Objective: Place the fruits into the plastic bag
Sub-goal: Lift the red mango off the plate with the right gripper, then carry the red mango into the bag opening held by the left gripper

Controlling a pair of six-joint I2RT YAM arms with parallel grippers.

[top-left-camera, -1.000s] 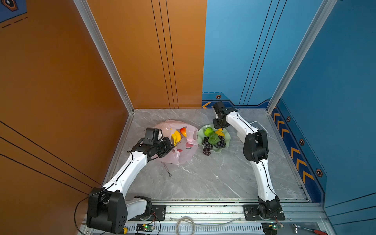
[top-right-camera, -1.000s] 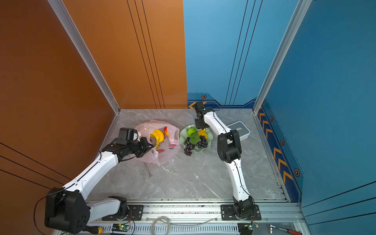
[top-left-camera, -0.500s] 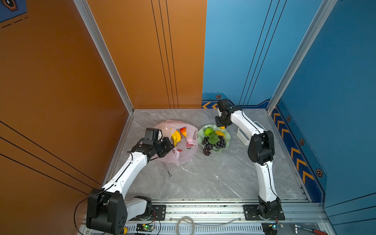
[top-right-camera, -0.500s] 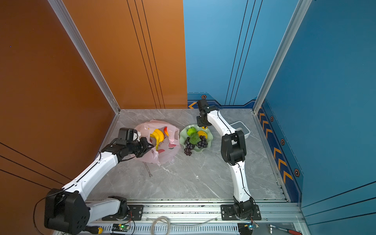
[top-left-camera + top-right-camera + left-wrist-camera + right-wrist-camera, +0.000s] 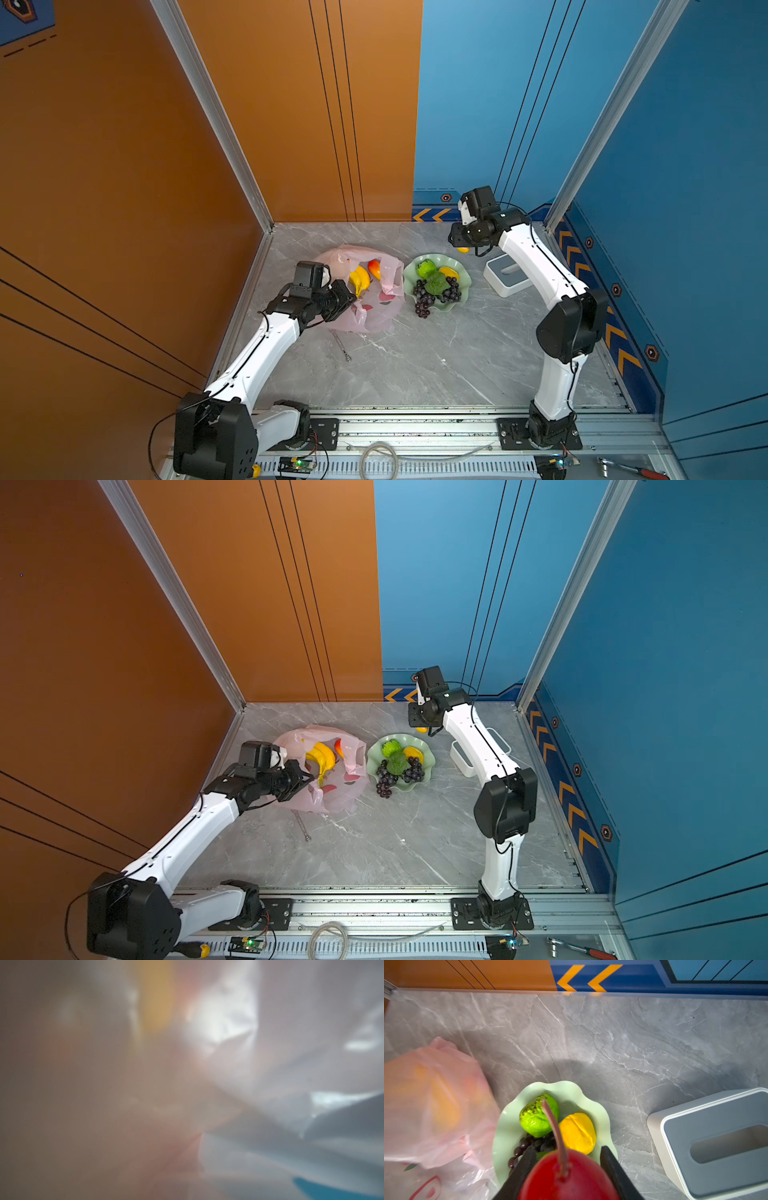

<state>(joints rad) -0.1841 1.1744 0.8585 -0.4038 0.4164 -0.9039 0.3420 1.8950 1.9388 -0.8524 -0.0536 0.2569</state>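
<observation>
The bench [image 5: 415,365] is grey veined marble, enclosed by orange panels on the left and blue panels on the right. The left arm reaches low and forward. The left end effector [image 5: 351,300] is clenched on the rim of the plastic bag [image 5: 378,307], whose blurred film fills the left wrist view. The bag is thin, crinkled and pale pink. It lies left of centre and contains a banana bunch [image 5: 360,279] and a red-orange mango [image 5: 374,268]. The right arm is raised at the rear. The right end effector [image 5: 568,1150] grasps a glossy red mango [image 5: 566,1178] near the scalloped green dish [image 5: 461,270], which holds grapes [image 5: 424,297], a green fruit [image 5: 537,1118] and a yellow fruit [image 5: 577,1132].
</observation>
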